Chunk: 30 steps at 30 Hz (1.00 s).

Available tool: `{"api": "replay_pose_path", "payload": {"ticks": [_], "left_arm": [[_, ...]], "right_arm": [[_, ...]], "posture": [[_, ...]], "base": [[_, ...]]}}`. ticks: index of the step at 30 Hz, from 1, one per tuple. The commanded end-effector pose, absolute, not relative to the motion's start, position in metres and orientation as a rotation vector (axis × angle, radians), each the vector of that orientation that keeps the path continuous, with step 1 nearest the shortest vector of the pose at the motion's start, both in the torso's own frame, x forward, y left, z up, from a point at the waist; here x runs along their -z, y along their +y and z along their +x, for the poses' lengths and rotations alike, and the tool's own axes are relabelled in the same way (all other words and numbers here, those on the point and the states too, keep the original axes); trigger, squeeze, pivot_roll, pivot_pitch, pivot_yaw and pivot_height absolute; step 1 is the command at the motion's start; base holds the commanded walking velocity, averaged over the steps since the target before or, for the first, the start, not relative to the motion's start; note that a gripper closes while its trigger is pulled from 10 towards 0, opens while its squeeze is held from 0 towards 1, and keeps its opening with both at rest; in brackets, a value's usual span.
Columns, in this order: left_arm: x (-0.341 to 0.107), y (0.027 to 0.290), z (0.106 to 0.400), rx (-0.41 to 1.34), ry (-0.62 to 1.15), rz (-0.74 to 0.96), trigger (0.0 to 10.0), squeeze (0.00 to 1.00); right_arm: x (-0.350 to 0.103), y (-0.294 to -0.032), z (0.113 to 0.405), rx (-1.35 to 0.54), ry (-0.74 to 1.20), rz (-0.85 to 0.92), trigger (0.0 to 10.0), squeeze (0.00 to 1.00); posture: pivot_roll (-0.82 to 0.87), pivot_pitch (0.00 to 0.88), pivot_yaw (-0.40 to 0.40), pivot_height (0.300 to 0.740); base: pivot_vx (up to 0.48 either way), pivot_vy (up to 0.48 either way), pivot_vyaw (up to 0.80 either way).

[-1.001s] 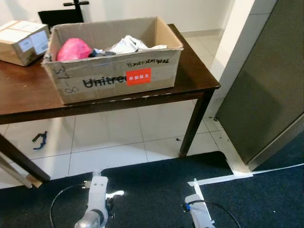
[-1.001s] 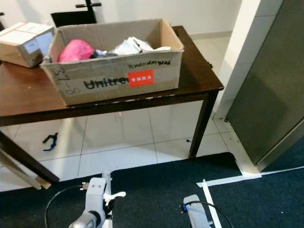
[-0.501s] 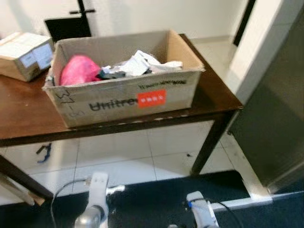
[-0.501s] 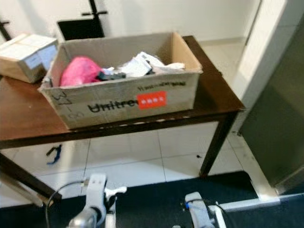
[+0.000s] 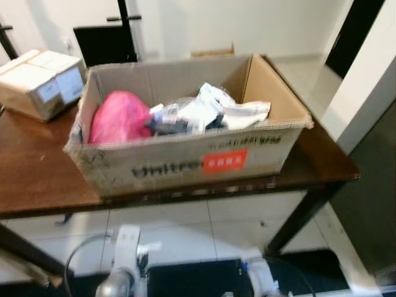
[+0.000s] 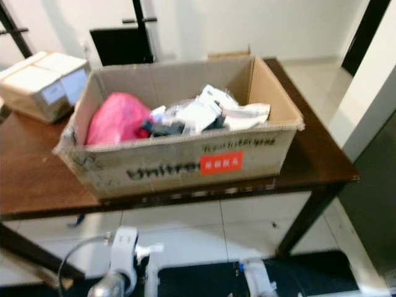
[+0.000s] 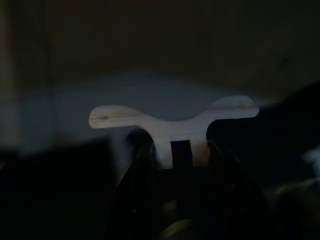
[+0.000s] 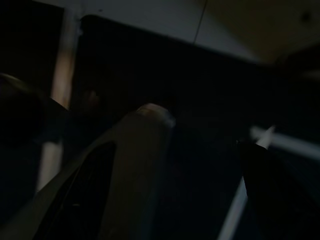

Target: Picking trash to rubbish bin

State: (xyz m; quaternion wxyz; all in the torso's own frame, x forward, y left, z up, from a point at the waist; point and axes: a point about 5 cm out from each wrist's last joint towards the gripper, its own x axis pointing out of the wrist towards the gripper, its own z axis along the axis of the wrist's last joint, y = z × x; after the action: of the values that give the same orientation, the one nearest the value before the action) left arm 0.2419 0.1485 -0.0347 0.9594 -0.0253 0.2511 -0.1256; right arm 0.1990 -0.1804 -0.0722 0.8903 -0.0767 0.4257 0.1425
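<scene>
Both arms hang low at the robot's front, below the near edge of the counter. The left claw points down into shadow; its wrist view is very dark, with a pale T-shaped piece ahead of the black fingers, and whether those fingers are spread or closed cannot be told. The right claw is just as dim: one pale-edged finger and a second dark finger stand well apart over a dark floor crossed by light strips, so this claw looks spread and grips nothing. In the head views the silver left arm and the top of the right arm rise at the bottom edge, with a thin cable looping beside the left one.

Beyond them, the dark brown wooden counter carries a large open cardboard box printed with black lettering and a red sticker on its near wall. The trash lies inside the box: a pink bag against the left end, and crumpled white wrappers with some dark scraps toward the middle and right. A smaller sealed carton sits on the counter's far left corner, apart from the box. White floor tiles show under the counter, and a black stand rises behind it against the pale wall. The head views are somewhat blurred
</scene>
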Motion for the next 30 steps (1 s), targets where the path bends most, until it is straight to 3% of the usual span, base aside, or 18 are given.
{"api": "replay_pose_path", "payload": {"ticks": [1,13,18,23,25,30], "left_arm": [[0.039,0.150,0.231,0.323,0.521,-0.028,10.0,0.00],[0.015,0.142,0.224,0.536,0.381,-0.001,10.0,0.00],[-0.021,0.126,0.207,0.862,0.324,-0.048,10.0,0.00],[-0.047,0.118,0.197,1.044,0.329,-0.085,10.0,0.00],[-0.068,0.110,0.195,1.169,0.302,-0.096,10.0,0.00],[-0.118,0.096,0.205,1.285,0.180,-0.130,10.0,0.00]], "right_arm": [[0.073,-0.176,0.196,-0.352,0.869,-0.169,10.0,0.00],[0.061,-0.192,0.205,-0.449,0.812,-0.198,10.0,0.00],[0.046,-0.191,0.213,-0.674,0.736,-0.164,10.0,0.00],[0.037,-0.192,0.216,-0.798,0.720,-0.204,10.0,0.00],[0.029,-0.190,0.218,-0.920,0.732,-0.149,10.0,0.00],[-0.008,-0.179,0.232,-1.108,0.625,-0.025,10.0,0.00]], "posture": [[-0.03,0.140,0.042,0.740],[-0.02,0.145,0.034,0.740],[-0.02,0.147,0.031,0.740],[-0.02,0.145,0.031,0.740],[-0.02,0.144,0.030,0.740],[-0.01,0.143,0.029,0.740]], "base": [[0.000,0.000,0.00],[0.000,0.000,0.00],[0.000,0.000,0.00],[0.000,0.000,0.00],[0.000,0.000,0.00],[0.000,0.000,0.00]]}}
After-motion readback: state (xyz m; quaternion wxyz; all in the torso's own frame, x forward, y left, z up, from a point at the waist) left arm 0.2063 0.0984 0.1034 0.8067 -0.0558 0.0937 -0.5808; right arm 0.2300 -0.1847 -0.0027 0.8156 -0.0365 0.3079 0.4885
